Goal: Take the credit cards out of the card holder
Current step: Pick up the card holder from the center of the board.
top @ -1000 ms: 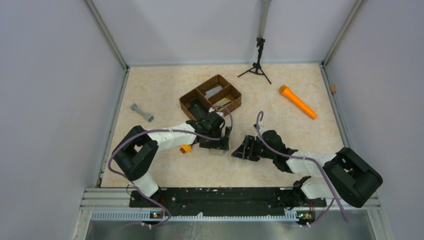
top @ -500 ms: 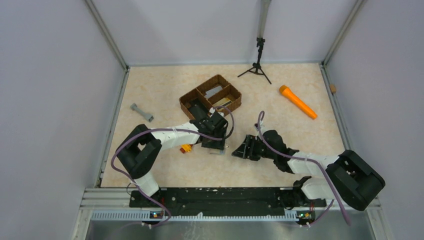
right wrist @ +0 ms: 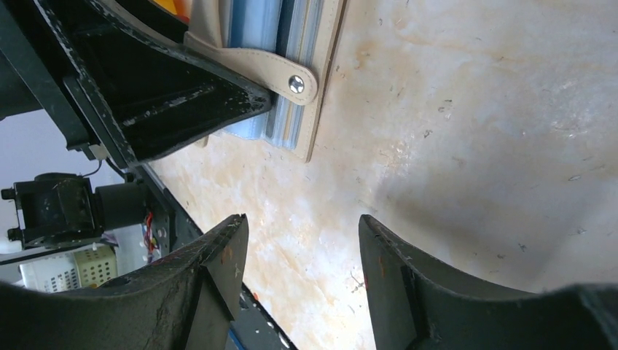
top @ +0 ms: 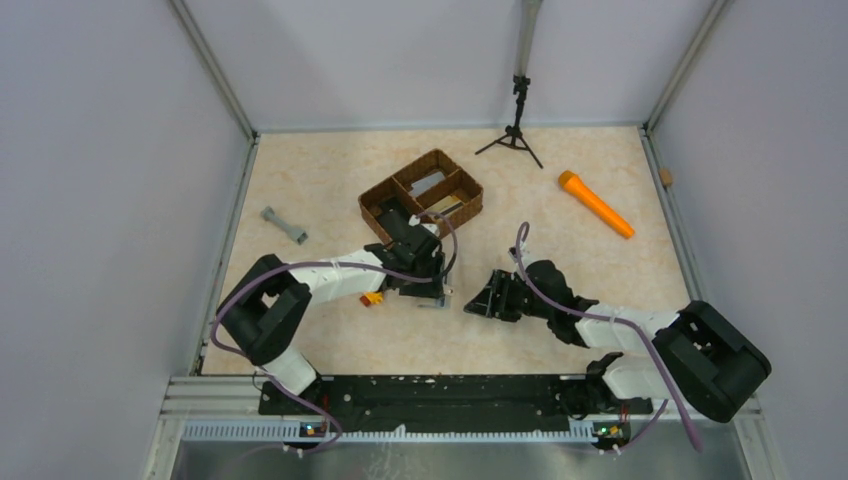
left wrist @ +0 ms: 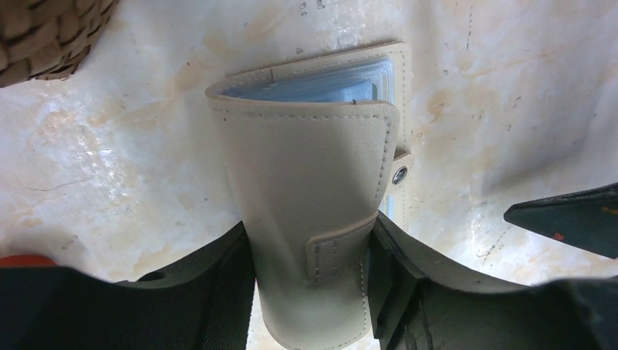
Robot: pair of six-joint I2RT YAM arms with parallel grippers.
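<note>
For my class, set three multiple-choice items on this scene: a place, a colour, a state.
1. Where does the orange cylinder lie? A) in the wicker tray B) right of it, apart C) under an arm
2. Outside, the card holder is: A) cream B) black C) red
3. The right tool is: A) open, empty B) shut on a pen C) shut on the tray
1B: top view shows a gap between them. 2A: the left wrist view shows a cream cover. 3A: its fingers stand apart, holding nothing.

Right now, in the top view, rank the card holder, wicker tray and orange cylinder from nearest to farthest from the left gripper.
1. card holder, held in the left gripper
2. wicker tray, just behind
3. orange cylinder, far right
</note>
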